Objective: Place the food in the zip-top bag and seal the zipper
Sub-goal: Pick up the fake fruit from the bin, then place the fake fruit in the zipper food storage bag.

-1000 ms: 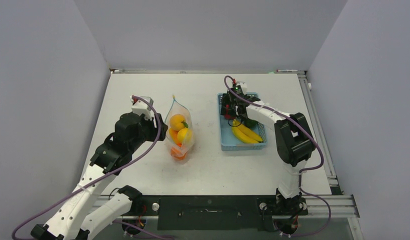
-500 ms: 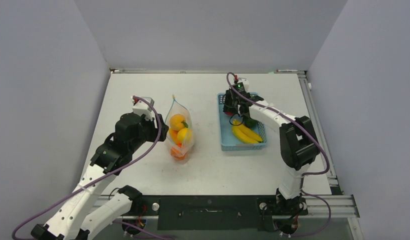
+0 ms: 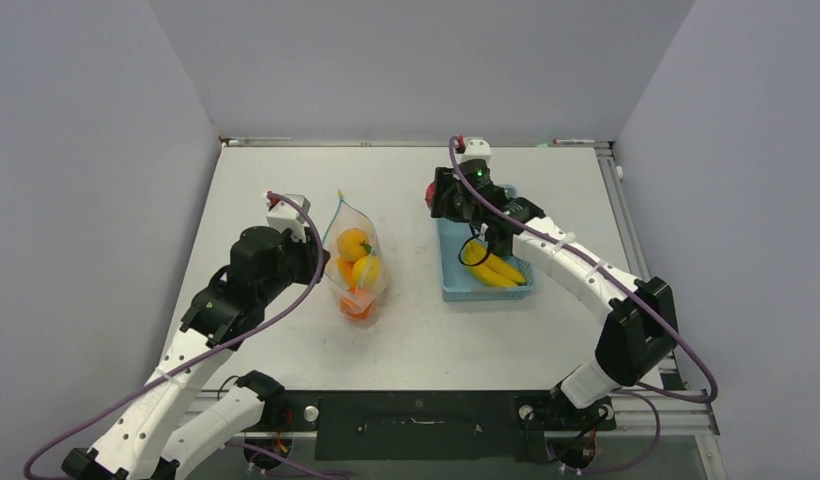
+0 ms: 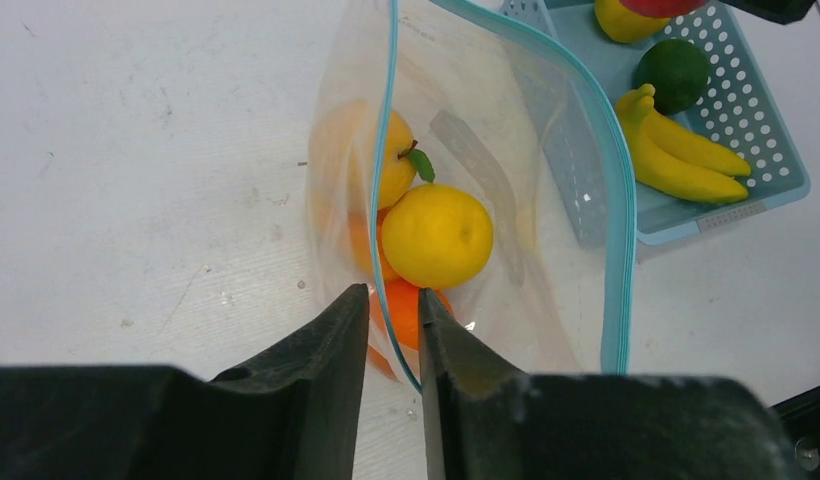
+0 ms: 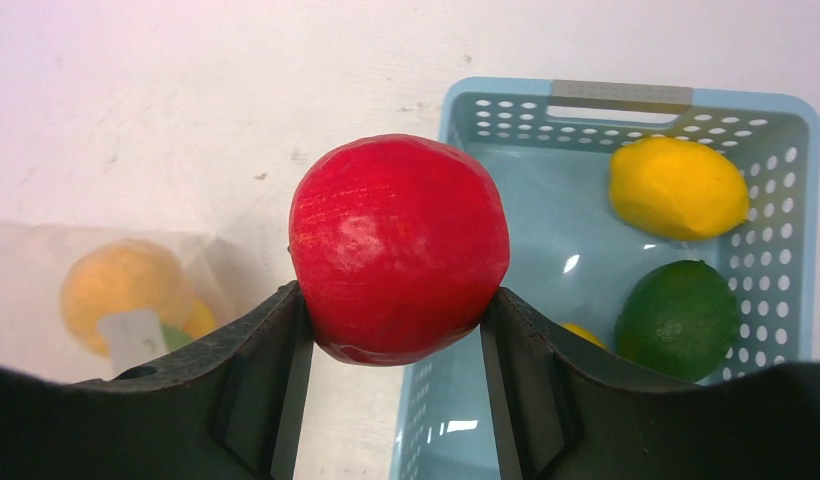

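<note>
Red fruit (image 5: 399,250), yellow lemon (image 5: 678,187), dark-green lime (image 5: 681,318) — light-blue basket (image 5: 786,200) dotted with holes — clear bag (image 4: 556,270), teal zipper (image 4: 616,260)

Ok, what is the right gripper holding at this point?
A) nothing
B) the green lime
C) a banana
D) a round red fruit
D: in the right wrist view the right gripper is clamped on both sides of the red fruit, while the lime lies in the basket.

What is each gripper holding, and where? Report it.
Right gripper grips the red fruit across its sides. Left gripper pinches the zip-top bag at its blue zipper edge.
</note>
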{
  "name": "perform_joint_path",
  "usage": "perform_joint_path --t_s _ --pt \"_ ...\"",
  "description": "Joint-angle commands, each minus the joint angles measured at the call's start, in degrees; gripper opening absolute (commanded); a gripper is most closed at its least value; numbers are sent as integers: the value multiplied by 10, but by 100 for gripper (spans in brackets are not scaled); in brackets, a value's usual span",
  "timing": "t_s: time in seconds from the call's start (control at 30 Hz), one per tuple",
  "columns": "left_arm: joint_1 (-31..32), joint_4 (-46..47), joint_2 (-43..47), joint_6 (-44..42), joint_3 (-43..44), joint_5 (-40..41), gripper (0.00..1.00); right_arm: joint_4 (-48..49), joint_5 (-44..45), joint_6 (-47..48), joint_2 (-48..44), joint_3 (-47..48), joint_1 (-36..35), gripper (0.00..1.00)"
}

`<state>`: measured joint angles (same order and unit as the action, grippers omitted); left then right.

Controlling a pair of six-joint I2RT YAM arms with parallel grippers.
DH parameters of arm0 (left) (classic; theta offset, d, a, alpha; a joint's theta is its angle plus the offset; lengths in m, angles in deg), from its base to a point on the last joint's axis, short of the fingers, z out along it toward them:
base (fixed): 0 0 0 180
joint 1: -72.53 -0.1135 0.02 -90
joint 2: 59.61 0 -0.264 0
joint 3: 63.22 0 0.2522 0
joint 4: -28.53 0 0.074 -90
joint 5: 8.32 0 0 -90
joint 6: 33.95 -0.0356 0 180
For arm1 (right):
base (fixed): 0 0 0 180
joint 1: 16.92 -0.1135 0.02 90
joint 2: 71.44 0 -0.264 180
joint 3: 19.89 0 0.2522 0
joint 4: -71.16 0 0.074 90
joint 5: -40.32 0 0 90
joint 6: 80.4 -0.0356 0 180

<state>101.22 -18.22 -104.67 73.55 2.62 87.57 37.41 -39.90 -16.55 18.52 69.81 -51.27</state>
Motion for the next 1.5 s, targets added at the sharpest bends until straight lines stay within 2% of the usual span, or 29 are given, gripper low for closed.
perform_joint_path --t_s 0.0,0.13,0.33,0.73,1.3,1.47 --pt "-4 34 -1 -4 2 -12 18 1 -11 21 -51 31 -33 23" --pt "-4 33 -5 -4 3 -17 9 17 -65 27 -85 35 -54 23" --pt "-4 34 -11 -4 5 -22 0 40 -129 41 -115 46 -91 24" --pt "-5 36 -12 -4 3 -24 0 15 -134 85 -91 105 -192 26" --pt "-5 38 1 0 1 -19 0 -43 -100 117 -11 158 -259 30" --pt "-5 38 4 1 1 -15 0 -76 -53 128 12 176 -276 32"
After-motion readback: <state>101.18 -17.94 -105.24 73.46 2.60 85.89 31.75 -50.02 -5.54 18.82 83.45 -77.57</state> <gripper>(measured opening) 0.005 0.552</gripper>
